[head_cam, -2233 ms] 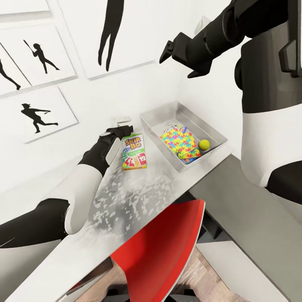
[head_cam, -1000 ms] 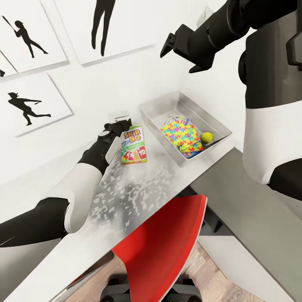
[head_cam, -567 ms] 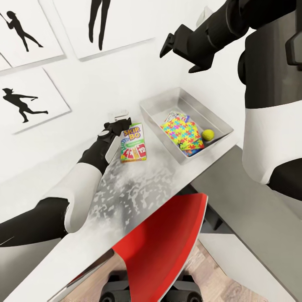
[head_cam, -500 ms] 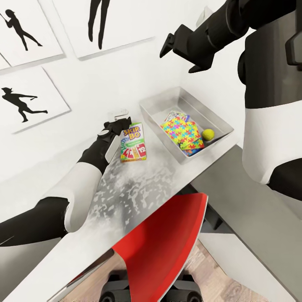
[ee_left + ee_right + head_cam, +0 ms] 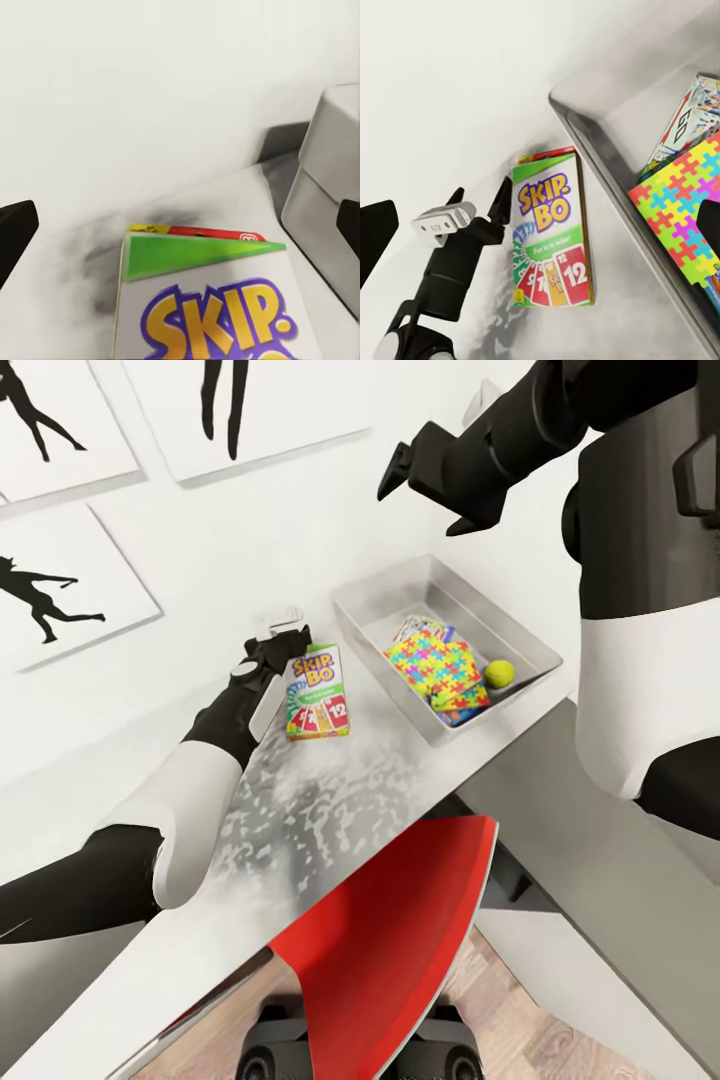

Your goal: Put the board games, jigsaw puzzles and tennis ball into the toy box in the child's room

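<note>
The left jaws (image 5: 283, 650) stand open at the far end of the Skip-Bo board game (image 5: 317, 692), their fingers to either side of it and not yet closed, while the box lies flat on the surface (image 5: 330, 800) just beside the toy box (image 5: 520, 635). The right jaws (image 5: 420, 472) hang high above, and whether they are open I cannot tell. A jigsaw puzzle (image 5: 437, 668), the tennis ball (image 5: 500, 673) and another printed box (image 5: 415, 628) already lie in the toy box, so this game looks among the last to go in.

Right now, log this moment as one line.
left hand: open, at Skip-Bo box's far end | box: flat on table, outside toy box | inside: puzzles, tennis ball | right hand: raised
</note>
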